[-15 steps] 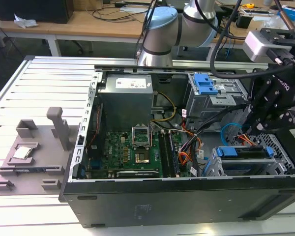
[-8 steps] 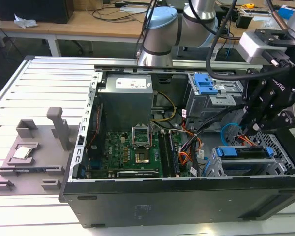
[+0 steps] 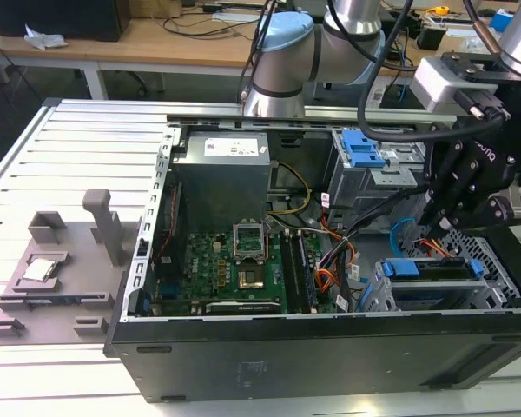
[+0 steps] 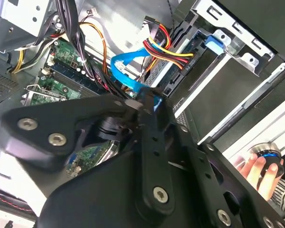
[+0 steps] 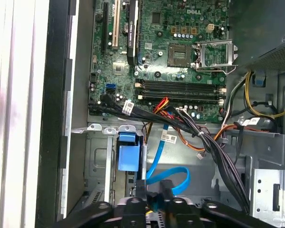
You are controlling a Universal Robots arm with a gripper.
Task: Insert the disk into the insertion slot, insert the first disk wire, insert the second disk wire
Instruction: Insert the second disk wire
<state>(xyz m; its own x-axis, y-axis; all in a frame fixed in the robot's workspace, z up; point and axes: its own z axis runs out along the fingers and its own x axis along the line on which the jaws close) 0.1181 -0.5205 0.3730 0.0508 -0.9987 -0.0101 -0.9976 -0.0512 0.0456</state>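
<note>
The end effector is matt black metal with bright steel screws, close to a glossy blue plastic cable. The disk shows dull silver metal inside a smooth bright blue plastic frame, sitting in the insertion slot of perforated, bare sheet metal. The computer case is matt black outside. The circuit board is green and faintly glossy. The surface is ribbed, brushed aluminium.

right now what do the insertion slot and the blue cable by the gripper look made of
The insertion slot: bare silver sheet metal, judging by its dull grey sheen and folded edges. The blue cable by the gripper: flat, glossy, probably plastic-jacketed, since it bends in a smooth loop.
</note>
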